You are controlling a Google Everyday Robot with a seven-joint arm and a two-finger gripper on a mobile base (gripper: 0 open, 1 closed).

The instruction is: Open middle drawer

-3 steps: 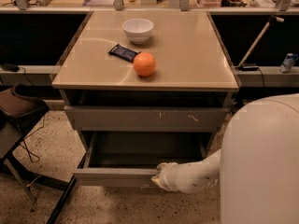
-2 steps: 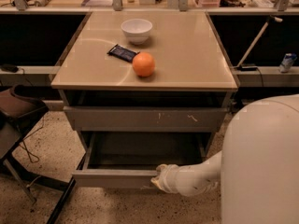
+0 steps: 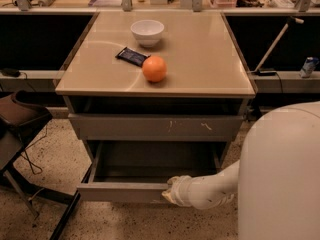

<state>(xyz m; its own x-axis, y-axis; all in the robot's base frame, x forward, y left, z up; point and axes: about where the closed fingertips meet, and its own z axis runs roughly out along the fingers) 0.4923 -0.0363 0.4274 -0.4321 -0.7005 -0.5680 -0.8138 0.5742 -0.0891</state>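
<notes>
My gripper [image 3: 172,191] is at the front edge of the middle drawer [image 3: 120,192], which sits pulled out. I cannot tell if it is holding on.

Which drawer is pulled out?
The middle drawer, the plain-fronted one below the drawer front with white scratches. It sticks far out so its grey inside shows, and the gripper is at its front edge.

Middle drawer [image 3: 125,191]: wide, shallow, grey, with a plain flat front. It stands pulled out at lower centre of frame, grey box interior exposed. Gripper [image 3: 169,193] is just right of the front's middle.
</notes>
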